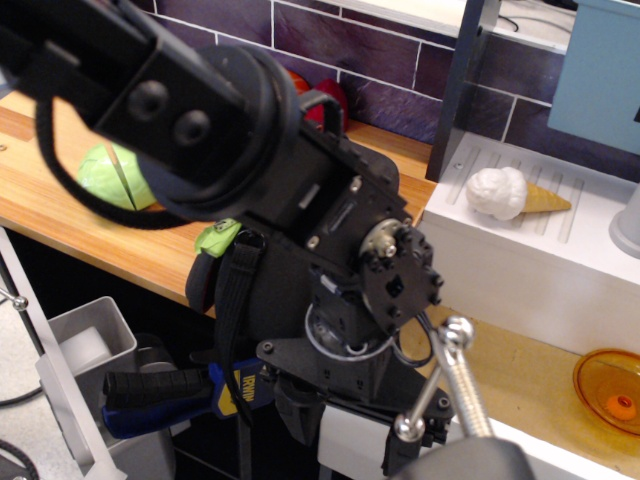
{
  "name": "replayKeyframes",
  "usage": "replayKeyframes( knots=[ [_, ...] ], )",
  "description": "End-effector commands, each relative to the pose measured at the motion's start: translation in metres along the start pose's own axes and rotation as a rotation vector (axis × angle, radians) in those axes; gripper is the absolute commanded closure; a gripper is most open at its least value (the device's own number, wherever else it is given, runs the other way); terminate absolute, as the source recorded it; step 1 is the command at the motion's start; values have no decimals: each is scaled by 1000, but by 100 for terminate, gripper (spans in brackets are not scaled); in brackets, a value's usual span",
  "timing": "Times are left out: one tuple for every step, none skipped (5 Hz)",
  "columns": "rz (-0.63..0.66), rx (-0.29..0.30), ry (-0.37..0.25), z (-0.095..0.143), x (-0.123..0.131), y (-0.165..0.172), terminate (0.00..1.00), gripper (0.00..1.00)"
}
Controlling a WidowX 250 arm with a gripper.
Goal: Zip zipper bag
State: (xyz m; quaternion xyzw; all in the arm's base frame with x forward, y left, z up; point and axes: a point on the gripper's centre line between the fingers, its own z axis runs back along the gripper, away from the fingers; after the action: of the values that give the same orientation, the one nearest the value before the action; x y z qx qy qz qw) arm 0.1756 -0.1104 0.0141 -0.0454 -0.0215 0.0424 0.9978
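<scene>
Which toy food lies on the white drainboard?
The ice cream cone, white scoop and tan cone, on its side there; the green cabbage sits on the wooden counter.

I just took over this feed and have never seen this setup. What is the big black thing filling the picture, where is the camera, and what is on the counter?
There is one picture, taken from close behind and above the machine. The big black jointed shape is the robot arm, reaching down and away from the camera. Its hand is hidden behind its own wrist, so I cannot tell whether it holds anything. Below it lies the black zipper bag, with a strap hanging down. On the wooden counter sit green toy vegetables. To the right, a toy ice cream cone lies on a white drainboard, with an orange bowl nearer. At lower left is a blue and black clamp.
</scene>
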Motion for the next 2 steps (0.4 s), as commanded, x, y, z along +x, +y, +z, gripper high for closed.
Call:
replayKeyframes(
  knots=[
    [0,0,0,0,0,0,0,0],
    [29,-83,19,45,14,13,0,0]
  ],
)
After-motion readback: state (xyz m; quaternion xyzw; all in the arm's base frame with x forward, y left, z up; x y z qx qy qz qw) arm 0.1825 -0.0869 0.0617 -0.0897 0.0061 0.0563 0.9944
